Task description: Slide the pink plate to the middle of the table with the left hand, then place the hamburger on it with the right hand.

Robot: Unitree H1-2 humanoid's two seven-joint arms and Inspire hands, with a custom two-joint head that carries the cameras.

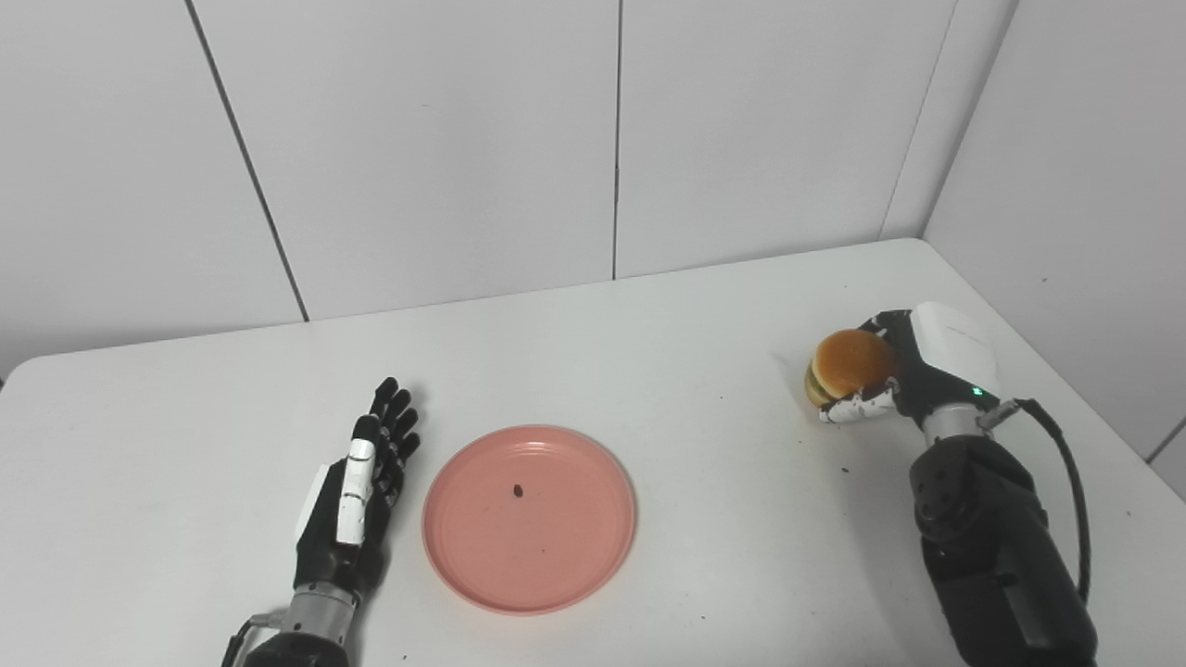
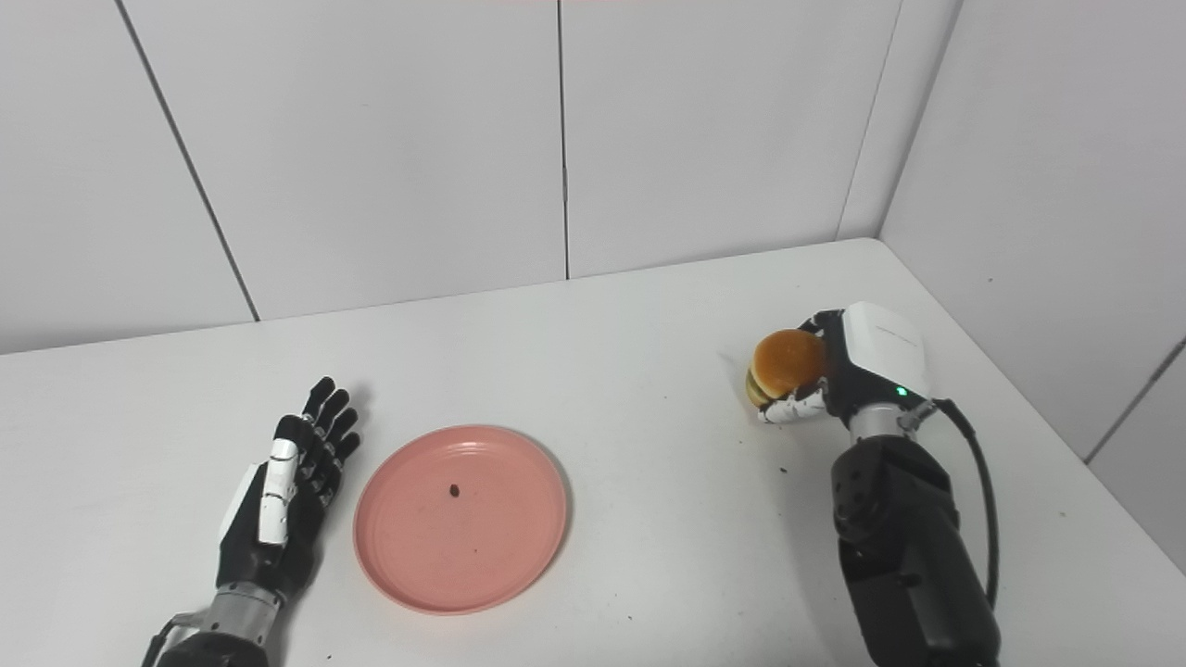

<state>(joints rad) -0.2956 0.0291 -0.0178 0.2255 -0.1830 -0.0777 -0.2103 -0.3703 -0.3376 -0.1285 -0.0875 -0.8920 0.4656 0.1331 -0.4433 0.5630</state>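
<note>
The pink plate (image 1: 556,547) lies flat on the white table, a little left of its middle, with a small dark crumb on it. My left hand (image 1: 357,486) rests on edge on the table just left of the plate, fingers straight and apart, holding nothing, a small gap from the rim. My right hand (image 1: 913,366) is at the right side of the table, shut on the hamburger (image 1: 848,364). The bun's brown top faces up. The hamburger seems to be at or just above the table surface. It also shows in the right eye view (image 2: 786,363).
The white table (image 1: 704,324) ends in a rounded back right corner close to grey wall panels. A few dark specks lie on the table near my right arm (image 1: 991,556). The table's right edge runs just beside that arm.
</note>
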